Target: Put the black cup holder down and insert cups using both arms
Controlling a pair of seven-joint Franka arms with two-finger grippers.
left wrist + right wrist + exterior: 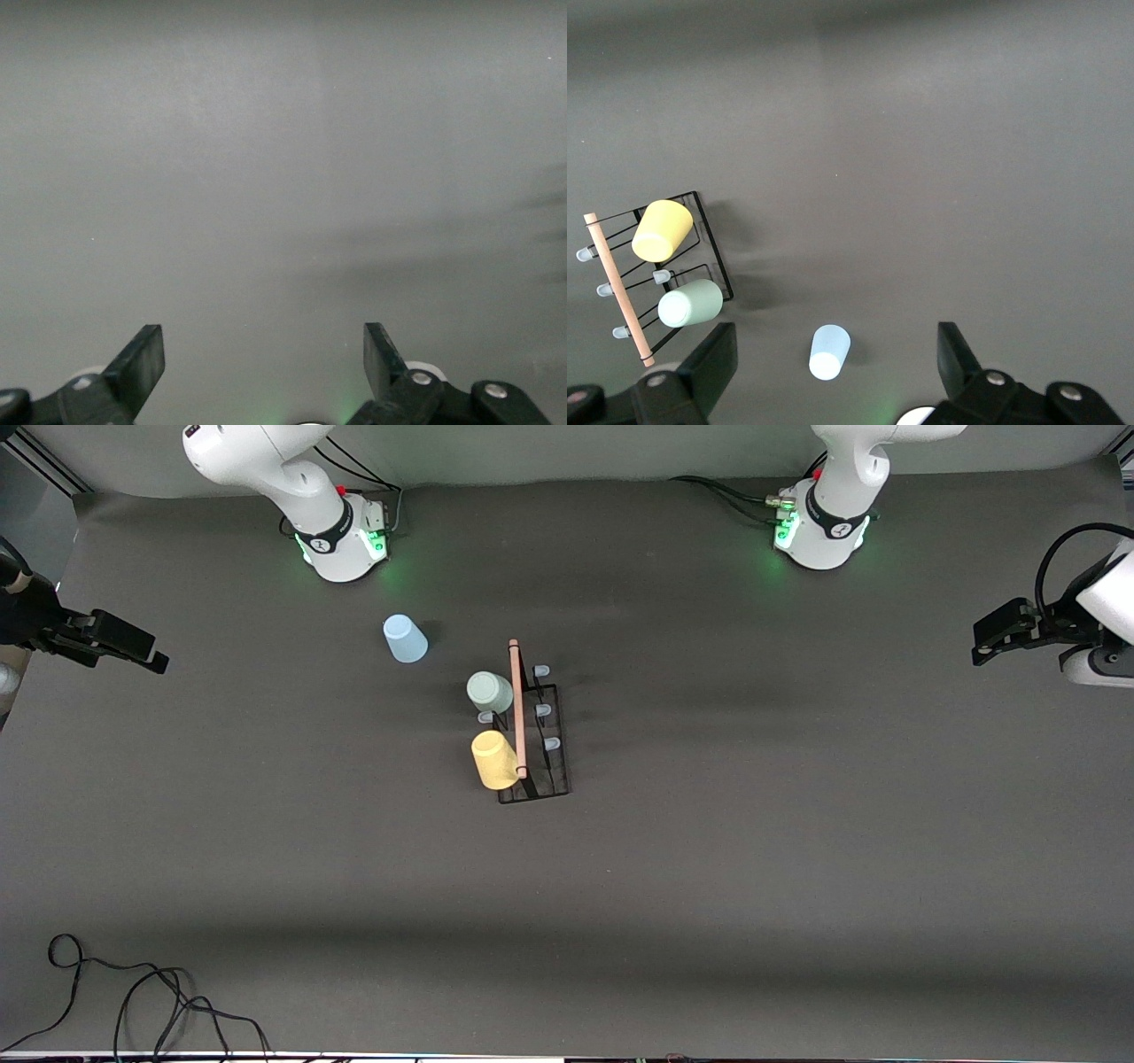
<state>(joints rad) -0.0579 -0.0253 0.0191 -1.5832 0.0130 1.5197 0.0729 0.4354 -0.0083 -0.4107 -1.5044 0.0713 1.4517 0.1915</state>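
Observation:
The black cup holder [558, 775] stands mid-table with its wooden rod handle [516, 708] on top. A pale green cup [489, 692] and a yellow cup [494, 760] hang tilted on its pegs, on the side toward the right arm's end. The light blue cup [405, 639] stands alone on the table, farther from the front camera than the holder. The right gripper [158, 659] hovers open and empty over the right arm's end. Its wrist view shows the holder [709, 248], both hung cups and the blue cup [829, 351] far below. The left gripper [979, 642] hangs open over the left arm's end.
Three free pale-tipped pegs [541, 670] stick out on the holder's side toward the left arm. Loose black cables [133, 1001] lie at the table's near edge at the right arm's end. The left wrist view shows only bare grey table [283, 177] past its open gripper [264, 329].

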